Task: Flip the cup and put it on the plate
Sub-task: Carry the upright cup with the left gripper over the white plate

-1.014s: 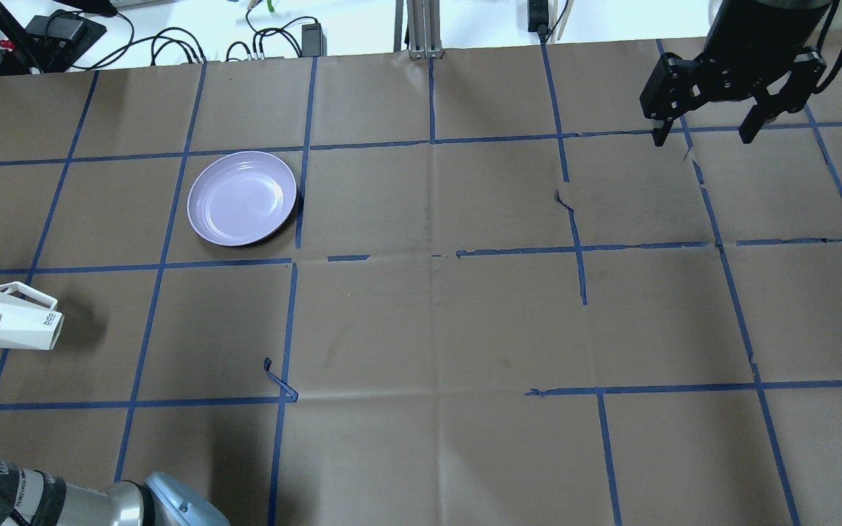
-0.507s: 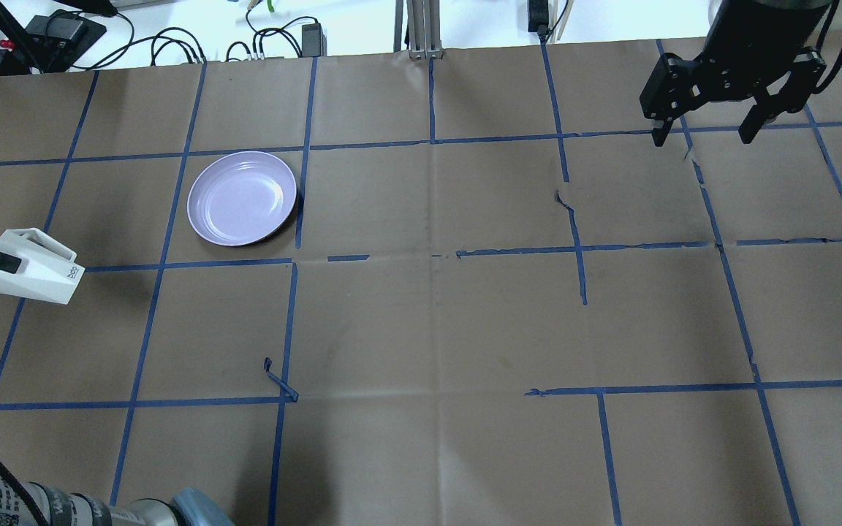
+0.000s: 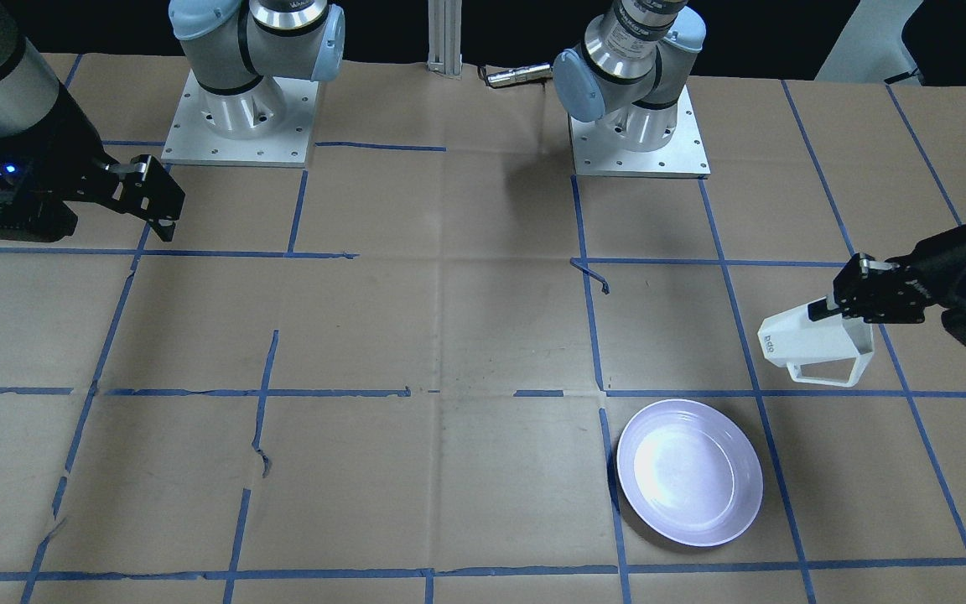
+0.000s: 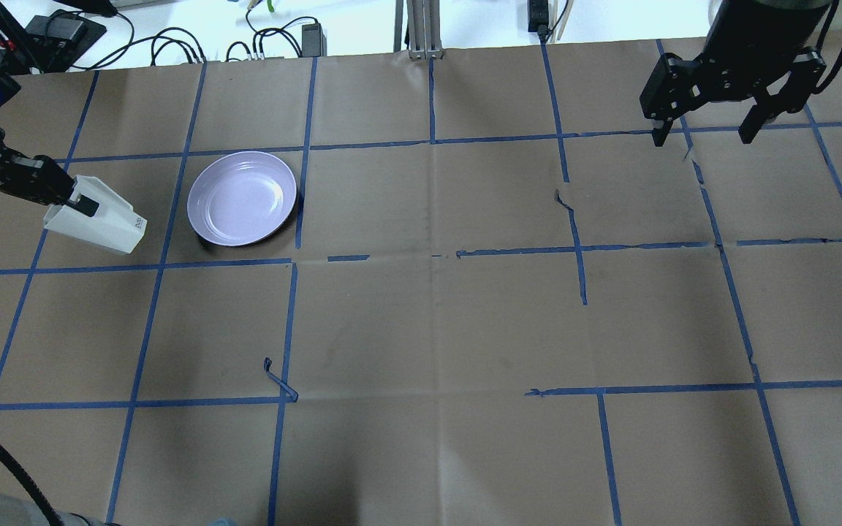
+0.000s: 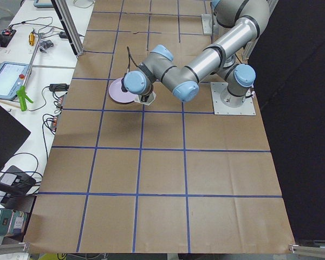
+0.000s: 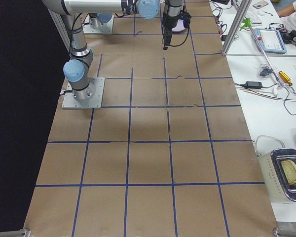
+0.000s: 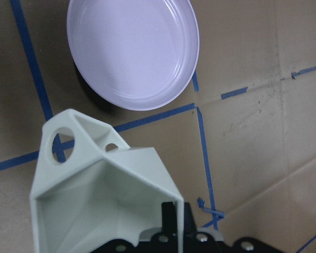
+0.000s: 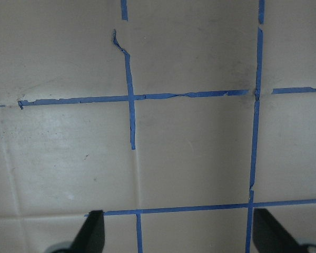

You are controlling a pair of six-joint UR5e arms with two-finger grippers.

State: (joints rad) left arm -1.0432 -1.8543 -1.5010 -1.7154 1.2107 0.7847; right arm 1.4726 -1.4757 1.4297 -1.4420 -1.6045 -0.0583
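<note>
The white faceted cup [image 4: 103, 220] hangs in the air on its side, its printed base toward the lavender plate [image 4: 242, 197]. My left gripper [image 4: 77, 199] is shut on the cup's rim wall. The cup is just left of the plate in the overhead view. In the front-facing view the cup [image 3: 814, 342] is held by the left gripper [image 3: 837, 309] above and right of the plate [image 3: 689, 472]. The left wrist view shows the cup [image 7: 102, 200] with the plate [image 7: 132, 50] beyond it. My right gripper [image 4: 704, 136] is open and empty at the far right.
The table is covered in brown paper [image 4: 435, 307] with a grid of blue tape. Cables and power bricks [image 4: 172, 44] lie beyond the far edge. The arm bases [image 3: 638, 126] stand at the robot side.
My left gripper has carried the cup away from the robot and toward the plate, from the left edge to just beside the plate. The right arm has not moved.
</note>
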